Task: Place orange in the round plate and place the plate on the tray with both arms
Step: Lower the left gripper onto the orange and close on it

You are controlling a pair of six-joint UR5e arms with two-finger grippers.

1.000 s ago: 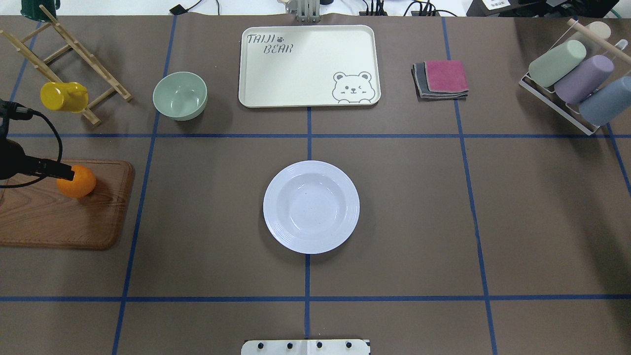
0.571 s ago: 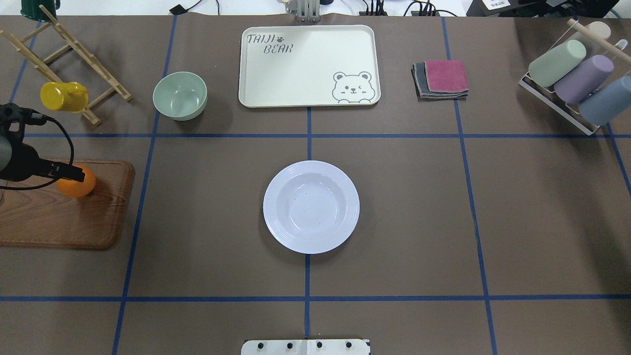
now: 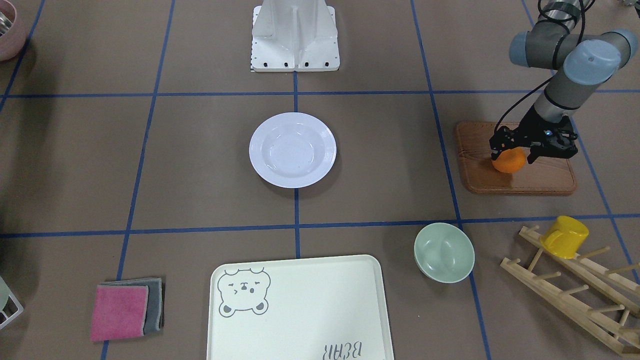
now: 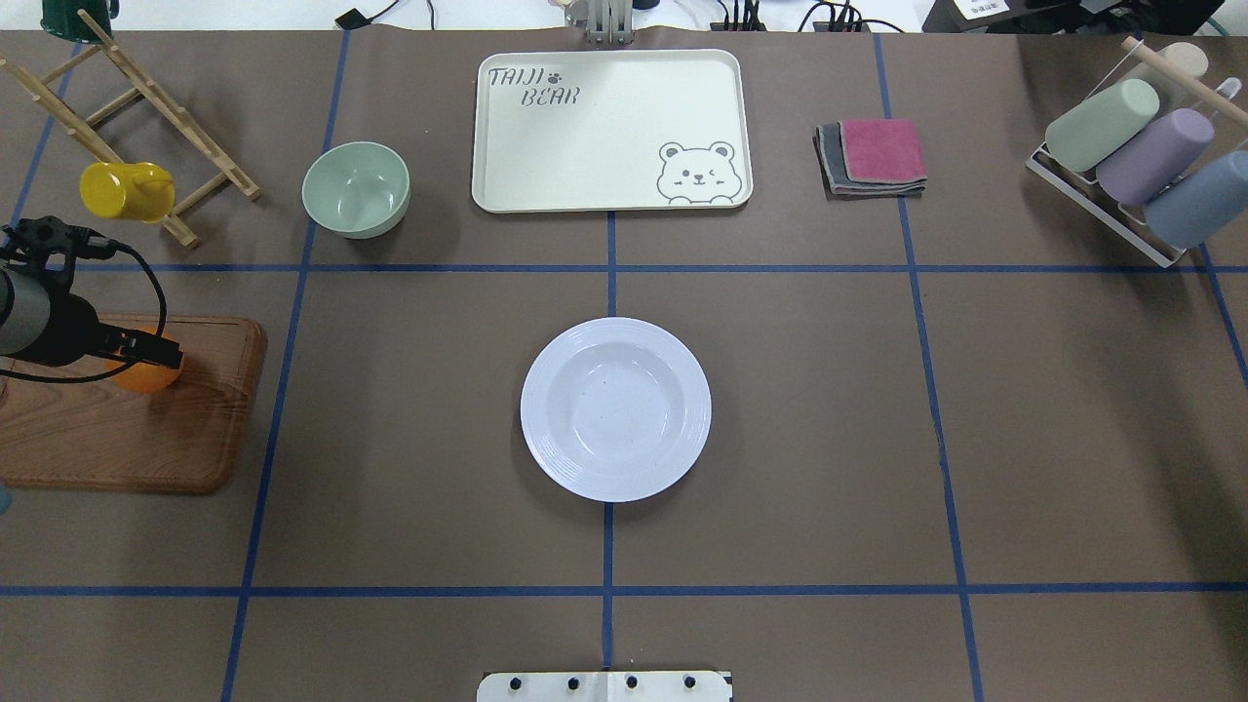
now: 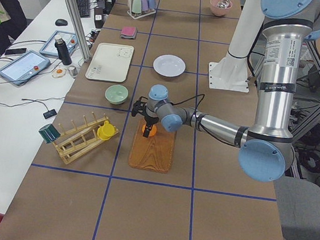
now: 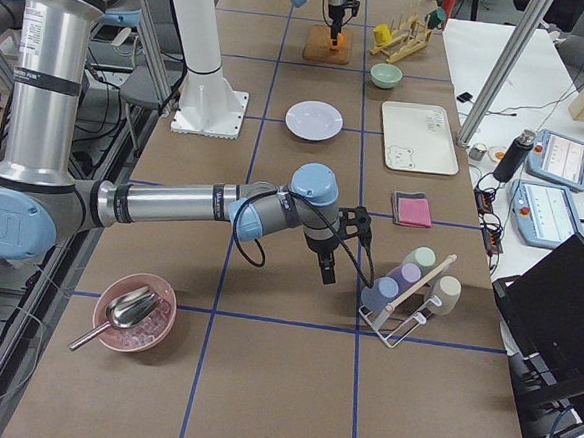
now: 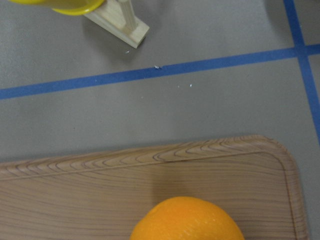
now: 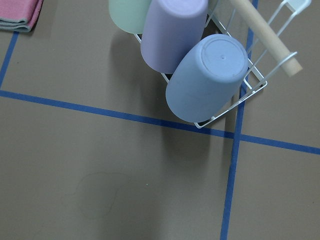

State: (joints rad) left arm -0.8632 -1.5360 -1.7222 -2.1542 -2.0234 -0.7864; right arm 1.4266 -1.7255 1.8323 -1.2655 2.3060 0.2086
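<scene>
The orange (image 3: 509,162) sits on a brown wooden board (image 3: 515,175) at the table's left. My left gripper (image 3: 512,156) is over it, open, one finger on each side of the fruit. From overhead the gripper (image 4: 146,347) hides most of the orange (image 4: 144,378). The left wrist view shows the orange (image 7: 187,220) at its bottom edge. The white round plate (image 4: 615,409) lies empty at the table's middle. The cream tray (image 4: 611,127) lies empty at the far side. My right gripper (image 6: 326,272) hangs near the cup rack, seen only from the side; it is open.
A pale green bowl (image 4: 356,188) stands left of the tray. A yellow cup (image 4: 125,190) hangs on a wooden rack (image 4: 146,97). Folded cloths (image 4: 873,156) lie right of the tray. A wire rack of cups (image 4: 1131,156) is at the far right.
My left gripper has moved further over the orange, which is now mostly covered in the overhead view. The orange, plate and tray have not moved.
</scene>
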